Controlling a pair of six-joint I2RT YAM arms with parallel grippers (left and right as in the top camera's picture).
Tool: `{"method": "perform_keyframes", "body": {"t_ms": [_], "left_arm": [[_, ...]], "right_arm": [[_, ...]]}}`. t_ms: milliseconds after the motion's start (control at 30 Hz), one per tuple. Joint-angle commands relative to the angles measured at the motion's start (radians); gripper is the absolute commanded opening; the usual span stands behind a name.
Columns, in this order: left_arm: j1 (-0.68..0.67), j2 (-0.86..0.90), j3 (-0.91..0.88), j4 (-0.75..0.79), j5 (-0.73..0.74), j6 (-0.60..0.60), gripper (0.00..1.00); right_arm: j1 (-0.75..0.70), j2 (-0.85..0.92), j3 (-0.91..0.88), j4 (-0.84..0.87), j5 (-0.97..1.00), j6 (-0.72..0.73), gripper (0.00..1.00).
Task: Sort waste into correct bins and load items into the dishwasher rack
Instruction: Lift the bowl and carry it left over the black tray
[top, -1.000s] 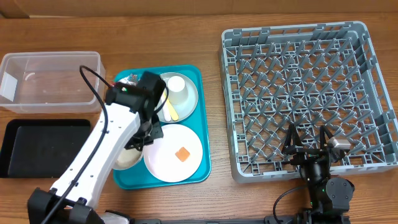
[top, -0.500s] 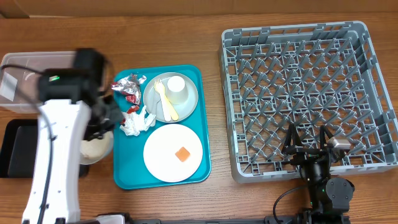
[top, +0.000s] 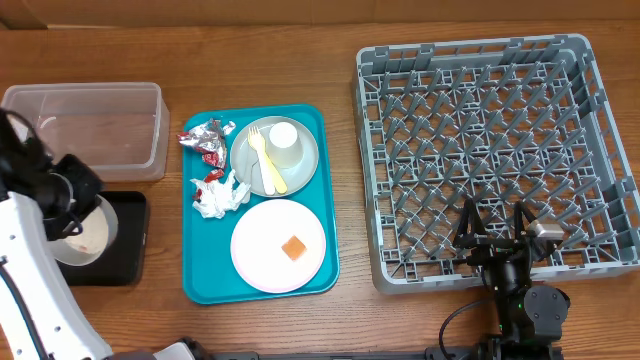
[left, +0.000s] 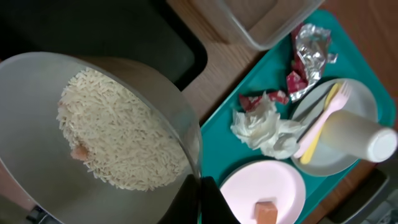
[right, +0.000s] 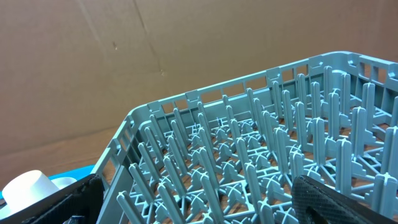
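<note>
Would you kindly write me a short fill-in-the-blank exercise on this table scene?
The left gripper is shut on the white bowl, which holds ____.
The pale pink plate carries one orange ____.
The small white cup sits on the grey-green plate beside a yellow ____.
The right gripper at the dishwasher rack is ____.
Missing words: rice; cube; fork; open.

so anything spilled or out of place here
Nothing spilled: the rice sits in the bowl held over the black tray. Only the napkin and wrappers lie loose on the teal tray.
</note>
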Motion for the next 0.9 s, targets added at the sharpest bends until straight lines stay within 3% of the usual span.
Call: {"method": "perform_keyframes", "body": {"t_ms": [0,567,867], "left_arm": [[0.047,0.027,0.019,0.021,0.147,0.103,0.04],[0.177,0.124,-0.010,0.082,0.334,0.281,0.04],[0.263,0.124,-0.109,0.135,0.433,0.295,0.04]], "right_arm": [[-0.006,-0.001,-0.010,0.003,0.006,-0.007,1.00],[-0.006,-0.001,-0.010,0.003,0.006,-0.007,1.00],[-0.006,-0.001,-0.010,0.003,0.006,-0.007,1.00]]}}
